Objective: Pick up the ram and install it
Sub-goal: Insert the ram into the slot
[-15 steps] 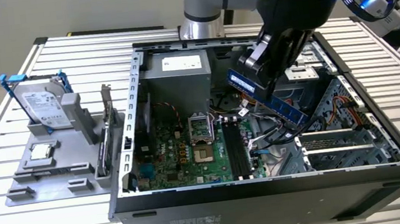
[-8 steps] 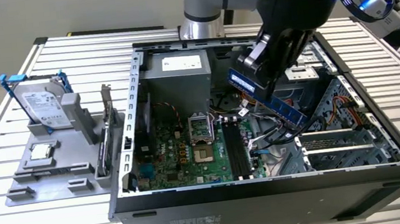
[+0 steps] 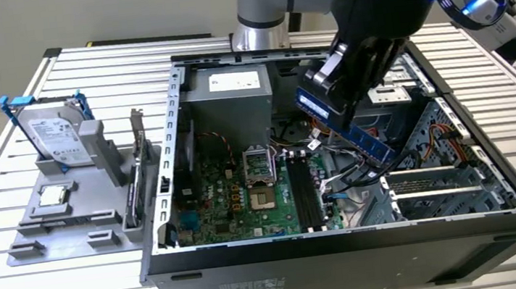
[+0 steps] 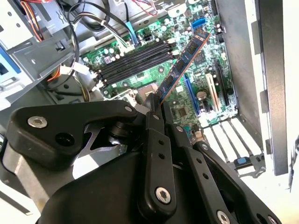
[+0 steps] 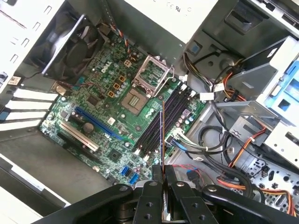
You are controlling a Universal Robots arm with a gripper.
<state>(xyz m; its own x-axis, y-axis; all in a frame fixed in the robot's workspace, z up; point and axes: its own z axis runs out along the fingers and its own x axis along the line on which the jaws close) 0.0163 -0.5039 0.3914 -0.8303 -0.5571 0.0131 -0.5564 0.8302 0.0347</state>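
Note:
My gripper (image 3: 342, 95) is shut on the ram (image 3: 359, 136), a long blue stick held tilted in the air above the open computer case (image 3: 347, 240). In the exterior view the ram hangs over the cables, to the right of the black memory slots (image 3: 304, 194) on the green motherboard (image 3: 235, 198). The second wrist view shows the ram (image 4: 184, 63) jutting out from the gripper (image 4: 156, 106), above the slots (image 4: 133, 63). In the first wrist view the ram (image 5: 162, 135) is seen edge-on, rising from the gripper (image 5: 162, 173), lined up roughly over the slots (image 5: 152, 130).
A grey holder tray (image 3: 72, 224) on the slatted table at the exterior view's left carries a hard drive (image 3: 53, 135), an upright card (image 3: 134, 180) and a small chip (image 3: 55, 197). Inside the case are the power supply (image 3: 223, 90), the processor socket (image 3: 253, 163), loose cables (image 3: 354, 173) and drive bays (image 3: 442, 131).

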